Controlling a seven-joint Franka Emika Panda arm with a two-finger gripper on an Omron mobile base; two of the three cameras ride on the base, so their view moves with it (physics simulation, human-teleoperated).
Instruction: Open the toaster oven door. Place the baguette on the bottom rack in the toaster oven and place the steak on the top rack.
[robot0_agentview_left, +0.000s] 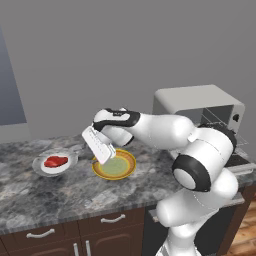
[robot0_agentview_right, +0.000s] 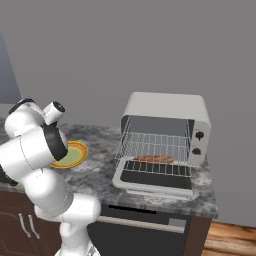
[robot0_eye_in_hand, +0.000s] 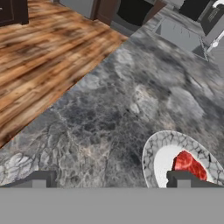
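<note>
Fingers (robot0_eye_in_hand: 189, 178) spread wide and empty on the gripper (robot0_agentview_left: 98, 145), which hangs above the marble counter (robot0_agentview_left: 30, 190) between the white plate (robot0_agentview_left: 42, 169) carrying the steak (robot0_agentview_left: 55, 161) and the bare yellow-rimmed green plate (robot0_agentview_left: 114, 167). Toaster oven (robot0_agentview_right: 167, 131) at the counter's right end, its door (robot0_agentview_right: 152, 180) folded down flat. Baguette (robot0_agentview_right: 154, 159) lying on the bottom rack (robot0_agentview_right: 152, 164); top rack (robot0_agentview_right: 156, 141) bare.

No text, label, brand, number or sign can be read anywhere. The toaster oven (robot0_agentview_right: 165, 137) has two black knobs (robot0_agentview_right: 198, 143) on its front, but any markings around them are too small to read.
</note>
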